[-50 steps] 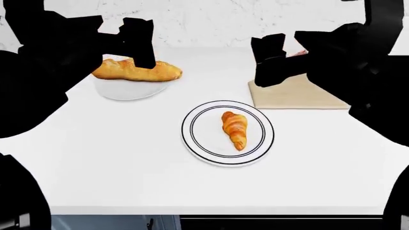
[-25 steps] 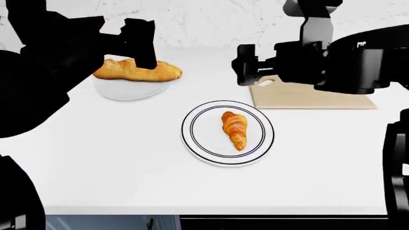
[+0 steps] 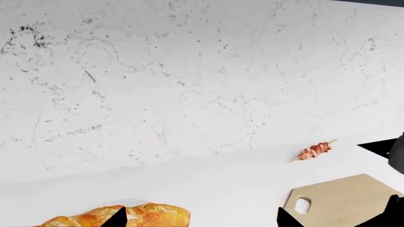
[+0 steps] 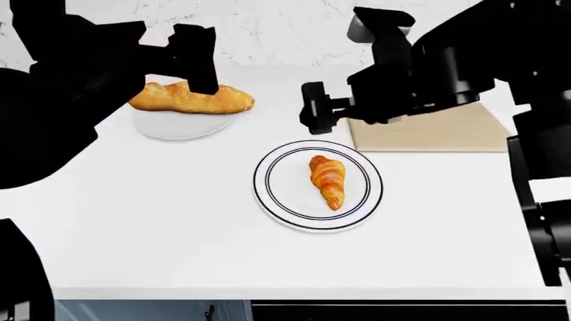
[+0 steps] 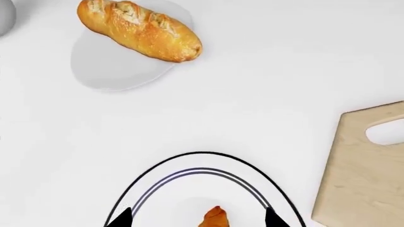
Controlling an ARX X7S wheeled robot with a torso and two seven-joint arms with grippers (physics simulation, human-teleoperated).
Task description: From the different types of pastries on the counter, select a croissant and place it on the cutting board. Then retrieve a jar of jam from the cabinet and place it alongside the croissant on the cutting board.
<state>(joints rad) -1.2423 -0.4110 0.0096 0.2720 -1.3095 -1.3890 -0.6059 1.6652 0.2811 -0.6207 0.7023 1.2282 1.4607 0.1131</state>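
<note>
Writing: we read no brand, label or lettering on anything.
Left end effector [image 4: 192, 57]: we see it above the loaf; its fingers look apart in the wrist view, and it grips nothing.
White dish [image 4: 178, 126]: holds the long golden-brown loaf [image 4: 190, 98], which overhangs its rim.
Black-ringed plate [image 4: 272, 194]: on the surface [image 4: 160, 214], holding the croissant [image 4: 328, 180] at its centre.
Right end effector [image 4: 314, 110]: we see it above the plate's far edge, fingertips spread wide, nothing held.
Cutting board [image 4: 428, 134]: right of the plate, bare where visible.
Skewer [image 3: 315, 151]: lies near the wall.
</note>
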